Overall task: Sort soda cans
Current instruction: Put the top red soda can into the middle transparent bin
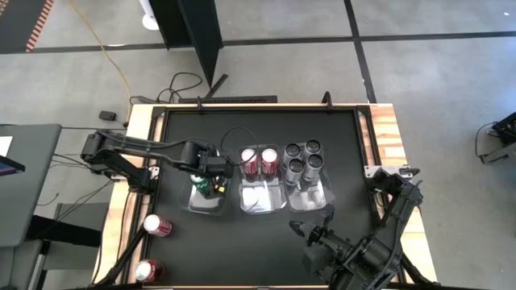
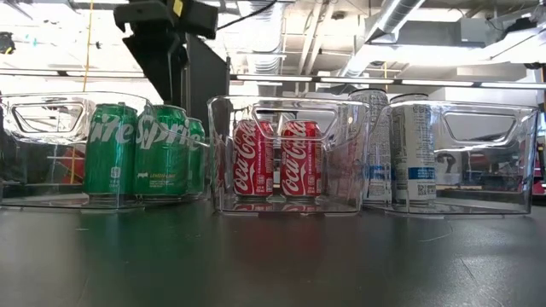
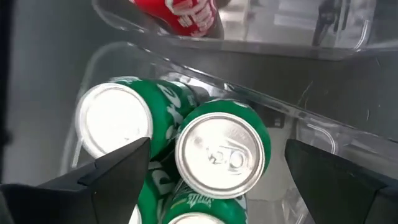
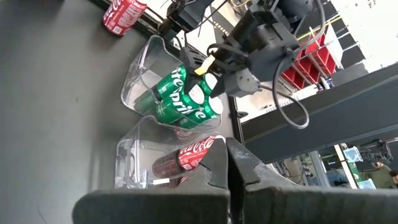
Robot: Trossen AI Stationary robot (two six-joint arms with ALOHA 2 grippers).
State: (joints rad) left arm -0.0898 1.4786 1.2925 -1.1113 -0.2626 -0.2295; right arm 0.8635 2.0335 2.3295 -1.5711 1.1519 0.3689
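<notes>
- Nearest to the front edge of the table, the right gripper [image 1: 296, 229] waits low over the black table top [image 1: 242, 242], its two fingers pressed together and holding nothing.
- At the front left corner, two red cans [image 1: 157, 225] stand upright on the black table top, outside the trays and well apart from the other cans.
- Farther in, three clear plastic trays stand in one row across the middle of the table.
- The left tray [image 2: 51, 149] holds the green cans [image 2: 111, 149], standing upright and close together; the left wrist view shows the silver tops of three of them.
- The left gripper [image 1: 211, 171] hangs directly above this tray, with its fingers [image 3: 106, 177] spread wide on both sides of one green can [image 3: 221, 152]. The fingers do not touch that can, so the gripper holds nothing.
- The middle tray [image 2: 223, 153] holds two red cans [image 2: 288, 158], upright and side by side at the far end of the tray; the near end of it is bare.
- The right tray [image 2: 503, 153] holds four silver-grey cans [image 1: 302, 159], upright and packed in a tight group at its far end.
</notes>
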